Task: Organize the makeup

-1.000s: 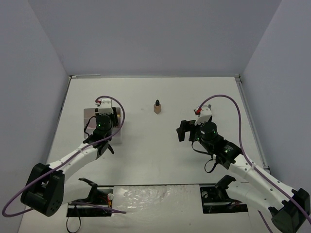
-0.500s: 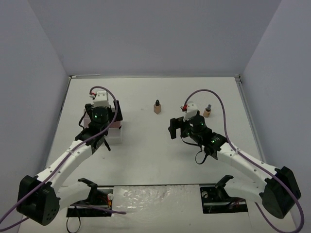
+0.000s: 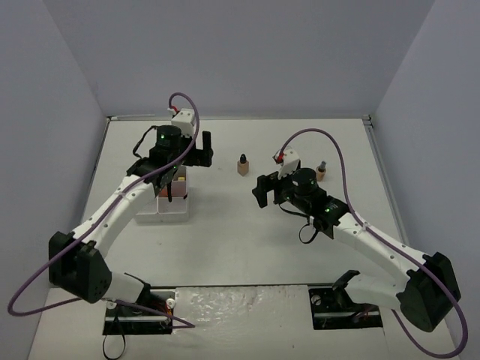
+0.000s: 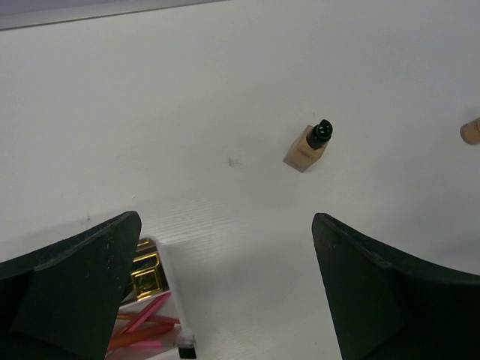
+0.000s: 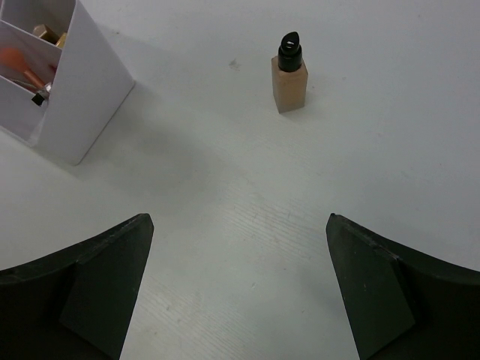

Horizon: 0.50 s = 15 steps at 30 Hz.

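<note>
Left gripper (image 4: 226, 247): jaws were apart, empty, above the table by the organizer box's back right corner.
Right gripper (image 5: 240, 232): jaws were apart, empty, right of the box.
Tan bottle (image 3: 242, 165): stood upright, right of the box.
Second tan bottle (image 3: 321, 172): stood farther right.
Pink sticks (image 4: 146, 322): lay inside the box.

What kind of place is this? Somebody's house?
Probably a robot lab booth, not a house: plain grey walls box in a white table, a left arm and right arm are bolted at its near edge, with a tan bottle and white organizer set out.
</note>
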Tool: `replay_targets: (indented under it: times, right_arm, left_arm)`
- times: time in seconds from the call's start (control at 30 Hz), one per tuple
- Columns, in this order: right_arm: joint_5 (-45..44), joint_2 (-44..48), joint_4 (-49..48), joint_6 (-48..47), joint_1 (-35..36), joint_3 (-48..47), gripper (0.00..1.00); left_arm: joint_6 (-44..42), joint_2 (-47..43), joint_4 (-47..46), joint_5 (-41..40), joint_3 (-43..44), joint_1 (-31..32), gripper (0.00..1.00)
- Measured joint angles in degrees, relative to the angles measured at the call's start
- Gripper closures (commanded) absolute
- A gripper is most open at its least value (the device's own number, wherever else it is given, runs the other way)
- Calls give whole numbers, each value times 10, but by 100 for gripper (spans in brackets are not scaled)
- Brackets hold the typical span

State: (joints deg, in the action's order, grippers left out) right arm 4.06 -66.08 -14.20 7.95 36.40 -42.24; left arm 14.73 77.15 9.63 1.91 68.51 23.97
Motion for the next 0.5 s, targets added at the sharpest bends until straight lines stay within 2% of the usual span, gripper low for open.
replay_targets:
  times: [0.3,0.5]
  right_arm:
    - [-2,113,49,9,-1,2,2]
    - [-9,152,81,19,-1,14,2]
  left_arm:
    - [-30,203,-2,81,121,24,4]
    - [-45,309,-17,103,196,54,12]
